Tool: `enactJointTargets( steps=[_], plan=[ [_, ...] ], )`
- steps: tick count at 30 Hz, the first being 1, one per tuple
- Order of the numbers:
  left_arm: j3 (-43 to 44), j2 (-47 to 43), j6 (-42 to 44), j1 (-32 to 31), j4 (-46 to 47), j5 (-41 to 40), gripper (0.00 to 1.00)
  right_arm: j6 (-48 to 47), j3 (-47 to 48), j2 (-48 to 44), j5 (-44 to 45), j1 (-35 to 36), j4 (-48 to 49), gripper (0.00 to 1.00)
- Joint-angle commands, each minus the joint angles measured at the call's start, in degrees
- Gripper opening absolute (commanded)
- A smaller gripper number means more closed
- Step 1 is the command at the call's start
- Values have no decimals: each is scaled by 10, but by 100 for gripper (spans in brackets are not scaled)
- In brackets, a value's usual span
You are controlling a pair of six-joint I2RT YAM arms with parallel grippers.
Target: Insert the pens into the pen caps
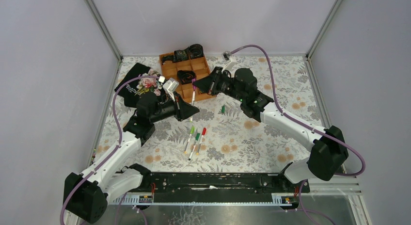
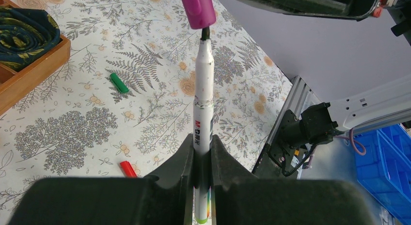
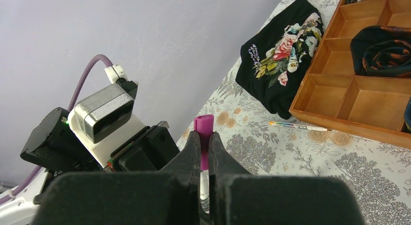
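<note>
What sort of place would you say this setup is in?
Probably a robot lab test cell: plain grey panels on aluminium posts wall in the table, the left arm and right arm are bolted to a rail at its edge, and blue storage bins sit beside it.

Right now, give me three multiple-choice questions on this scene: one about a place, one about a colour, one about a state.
1. Where is the loose green cap? A on the table; B on the floor; C on an arm.
2. What colour is the held cap in the right tool? A red; B lime; C magenta.
3. The left tool is: A open; B shut on the pen; C shut on nothing.
Answers: A, it lies on the patterned tabletop; C, both wrist views show magenta; B, it pinches the white barrel.
</note>
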Motion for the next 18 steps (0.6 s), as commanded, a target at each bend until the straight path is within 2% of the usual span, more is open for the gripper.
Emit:
enactJointTargets(
  steps=[1,10,18],
  plan=[
    [-2,-6,-2,-2,47,-3,0,4,-1,-8,-19,9,37,0],
    [-3,-7,-3,-2,47,-6,0,3,-6,-6,-26,14,44,0],
    [-16,-22,-23,-2,80,-15,0,-5,-55,-21,-23,25,65,0]
  ],
)
